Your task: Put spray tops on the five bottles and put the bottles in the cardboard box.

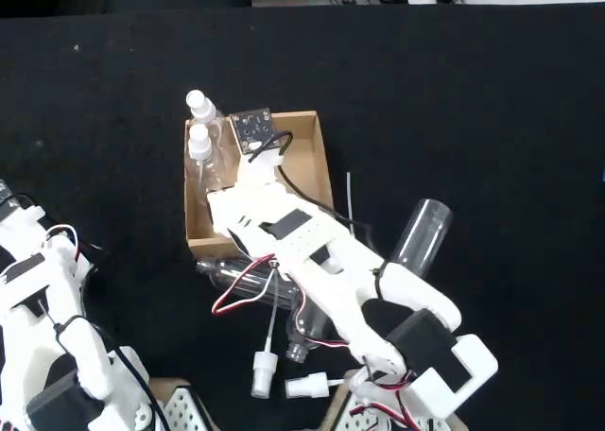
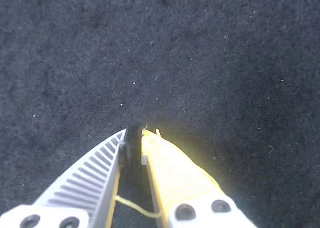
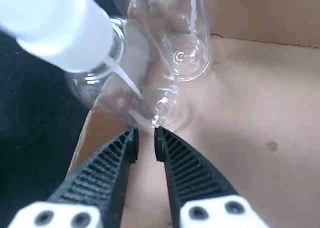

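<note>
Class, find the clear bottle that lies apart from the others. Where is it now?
In the high view the lone bottle lies on the black table, right of the cardboard box and close beside the right arm.

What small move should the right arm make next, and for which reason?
Probably lift the right gripper straight up out of the cardboard box. It holds nothing, its jaws slightly apart, and two capped bottles already stand there, close in front. An uncapped bottle and loose spray tops lie on the table outside.

Two bottles [image 1: 202, 163] in the cardboard box [image 1: 309, 153]
</note>
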Controlling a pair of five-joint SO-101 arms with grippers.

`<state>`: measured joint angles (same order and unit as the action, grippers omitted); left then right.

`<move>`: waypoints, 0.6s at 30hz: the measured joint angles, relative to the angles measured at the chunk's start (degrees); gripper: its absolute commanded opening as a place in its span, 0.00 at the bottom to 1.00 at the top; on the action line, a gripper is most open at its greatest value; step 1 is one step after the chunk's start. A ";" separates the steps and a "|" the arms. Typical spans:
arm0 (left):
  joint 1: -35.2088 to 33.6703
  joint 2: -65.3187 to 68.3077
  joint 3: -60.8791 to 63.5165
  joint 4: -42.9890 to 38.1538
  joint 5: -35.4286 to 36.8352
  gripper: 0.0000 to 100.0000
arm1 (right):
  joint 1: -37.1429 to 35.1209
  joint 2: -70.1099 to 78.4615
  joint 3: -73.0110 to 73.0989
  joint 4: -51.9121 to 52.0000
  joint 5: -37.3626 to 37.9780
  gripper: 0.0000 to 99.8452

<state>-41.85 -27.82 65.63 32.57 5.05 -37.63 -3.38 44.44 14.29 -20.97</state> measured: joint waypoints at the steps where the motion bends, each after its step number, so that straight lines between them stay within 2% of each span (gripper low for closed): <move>1: 0.00 0.00 0.00 0.00 0.00 0.04 | 0.00 0.00 0.00 0.00 0.00 0.05; 14: 0.00 0.00 0.00 0.00 0.00 0.04 | 0.00 0.00 0.00 -1.14 0.00 0.05; 18: 0.00 0.00 0.00 0.00 0.00 0.04 | 0.00 -1.49 0.00 3.25 0.00 0.05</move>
<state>-41.85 -27.82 65.63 32.57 5.05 -37.63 -4.88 44.44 17.54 -20.97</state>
